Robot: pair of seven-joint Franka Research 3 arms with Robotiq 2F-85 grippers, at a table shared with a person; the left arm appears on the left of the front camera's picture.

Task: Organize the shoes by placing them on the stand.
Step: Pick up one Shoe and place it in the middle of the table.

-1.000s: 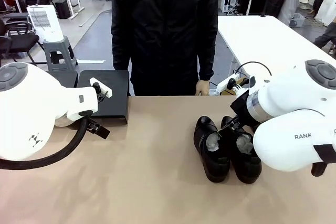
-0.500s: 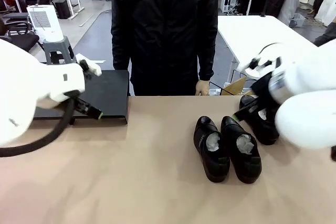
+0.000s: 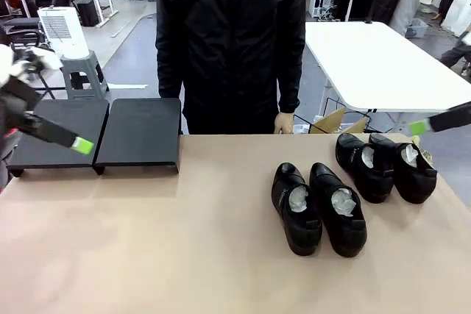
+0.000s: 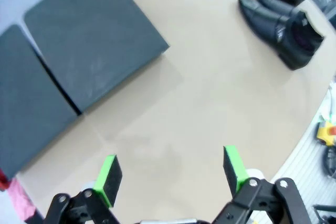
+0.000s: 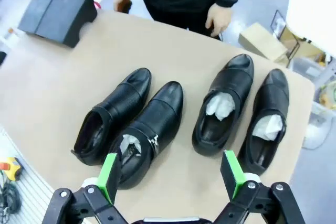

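Both arms have swung back off the table (image 3: 184, 255) since a second ago, the left out to the 9 o'clock edge and the right past 3 o'clock. All four shoes (image 3: 302, 229) and the right section of the stand (image 3: 143, 134) now lie uncovered in the front view.

The left end effector (image 4: 170, 170) is released: in its wrist view the green pads (image 4: 108, 174) stand wide apart over bare tabletop with nothing between them. The right end effector (image 5: 170, 176) is released too, spread and empty, hanging above the shoes.

Take the table as a dial with the person (image 3: 232, 34) at 12 o'clock. The stand sits at about 10 o'clock near the far edge, its two flat black sections side by side with a thin gap between them. The middle pair (image 3: 338, 218) lies at about 3 o'clock from the table's centre, its two shoes close side by side. The outer pair (image 3: 372, 174) lies at about 2 o'clock, nearer the right edge and apart from the middle pair. No shoe is on the stand; all lie well apart from it.

In the right wrist view the toes point to the person's side. Crumpled white paper (image 3: 298, 198) shows in each opening in the front view. The person's hand (image 3: 283, 123) hangs at the far edge, apart from the shoes.
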